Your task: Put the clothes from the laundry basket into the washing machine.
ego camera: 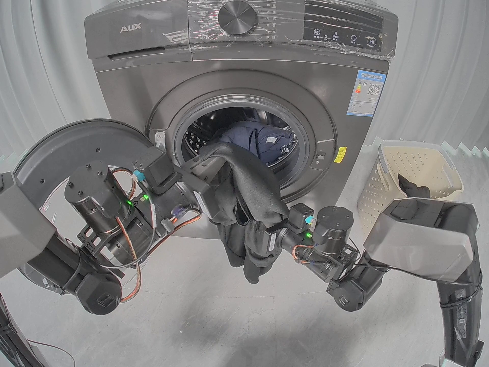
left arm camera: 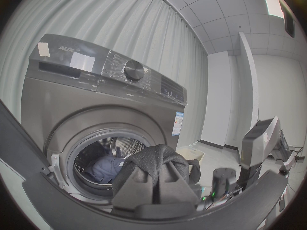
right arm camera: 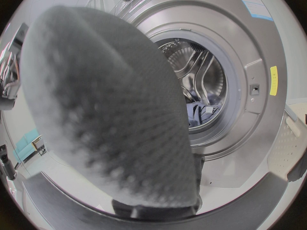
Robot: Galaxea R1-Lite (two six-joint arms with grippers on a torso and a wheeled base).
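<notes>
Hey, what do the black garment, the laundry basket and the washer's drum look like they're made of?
The black garment looks like a soft, matte knit or mesh fabric: dotted weave, limp folds. The laundry basket is probably rigid cream plastic, its walls moulded with rows of small holes. The drum looks like stainless steel: bright, reflective, with raised paddles.

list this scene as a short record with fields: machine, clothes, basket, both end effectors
washing machine: door swung open toward the robot's left
drum: blue garment inside
black garment: draped at the drum opening, lower part hanging before the machine
left end effector: shut on black garment at the opening
right end effector: shut on the hanging cloth
laundry basket: right of the machine, one dark item inside
</notes>
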